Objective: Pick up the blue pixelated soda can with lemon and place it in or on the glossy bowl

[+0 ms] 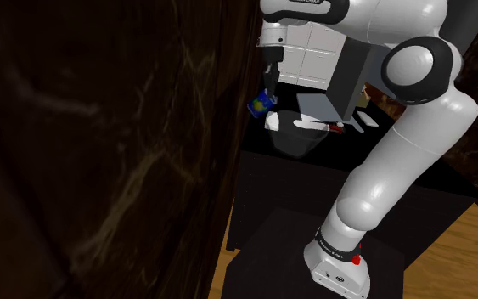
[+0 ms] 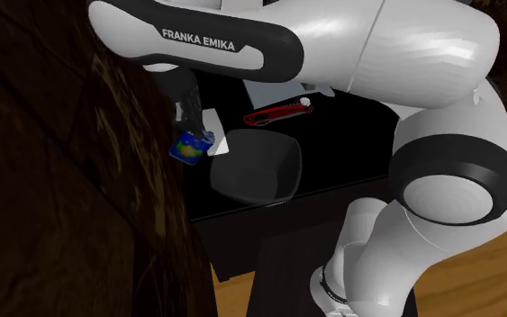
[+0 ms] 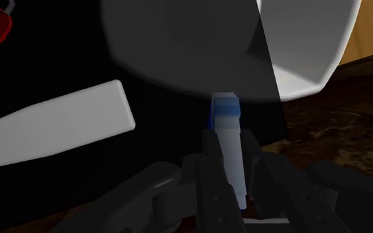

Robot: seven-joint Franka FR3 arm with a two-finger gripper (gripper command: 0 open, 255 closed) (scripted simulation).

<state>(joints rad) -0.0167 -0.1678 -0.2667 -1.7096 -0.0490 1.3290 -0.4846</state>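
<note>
My black gripper point(image 1: 267, 92) is shut on a small blue soda can point(image 1: 262, 104) with green and yellow patches, and holds it in the air. The can point(image 2: 192, 147) hangs tilted from the gripper point(image 2: 190, 129), just off the rim of the glossy grey bowl point(image 2: 258, 171), on the second exterior view's left. The bowl point(image 1: 301, 134) stands on the black table point(image 1: 313, 191). In the wrist view the can point(image 3: 226, 126) is clasped between the two fingers point(image 3: 211, 159), and the bowl point(image 3: 297, 53) lies beyond its end.
A dark marbled wall point(image 1: 101, 153) stands close beside the can. A red-handled tool point(image 2: 276, 112) lies on the table past the bowl. A flat white object point(image 3: 52, 129) lies near the bowl. Wooden floor point(image 1: 458, 255) surrounds the stand.
</note>
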